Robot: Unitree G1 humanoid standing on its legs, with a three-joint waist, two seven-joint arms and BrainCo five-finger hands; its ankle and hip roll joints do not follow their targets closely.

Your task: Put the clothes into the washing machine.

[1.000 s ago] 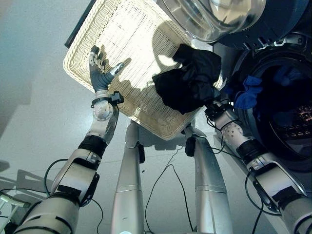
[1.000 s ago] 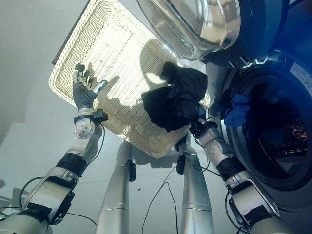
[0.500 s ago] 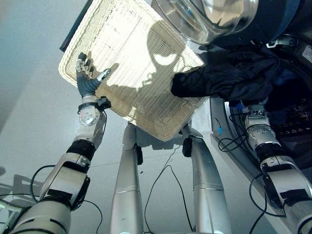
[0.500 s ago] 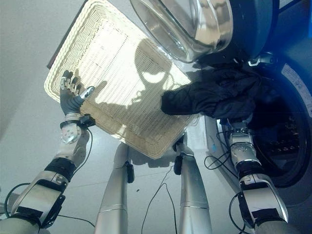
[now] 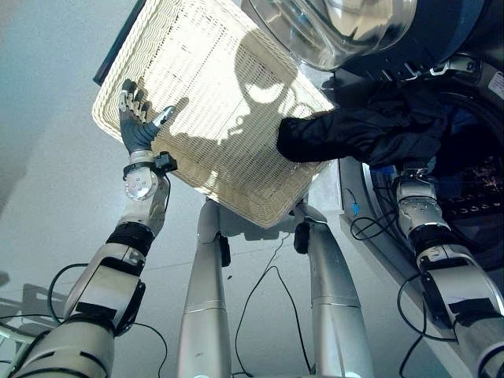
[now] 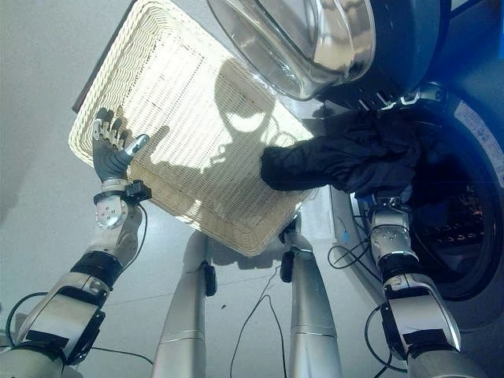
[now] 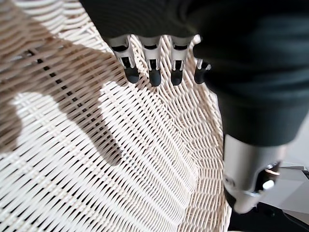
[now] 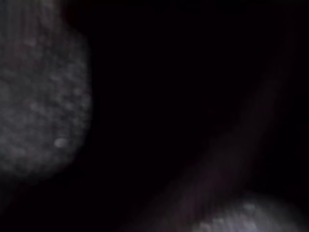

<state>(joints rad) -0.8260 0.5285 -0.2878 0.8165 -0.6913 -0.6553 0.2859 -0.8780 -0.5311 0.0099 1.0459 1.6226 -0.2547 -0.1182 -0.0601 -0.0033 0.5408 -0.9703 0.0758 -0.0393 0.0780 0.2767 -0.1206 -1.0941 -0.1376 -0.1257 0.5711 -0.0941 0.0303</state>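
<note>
Garment (image 5: 370, 134) draped from basket (image 5: 197, 79) edge across to drum mouth (image 5: 465, 181) | right hand buried under it, grip unreadable | left hand (image 5: 138, 126) open-fingered at basket's far rim | right arm nearer

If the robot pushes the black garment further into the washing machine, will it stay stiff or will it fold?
The black garment will probably fold: it already sags in soft creases. The end draped over the wicker basket may trail behind.
</note>
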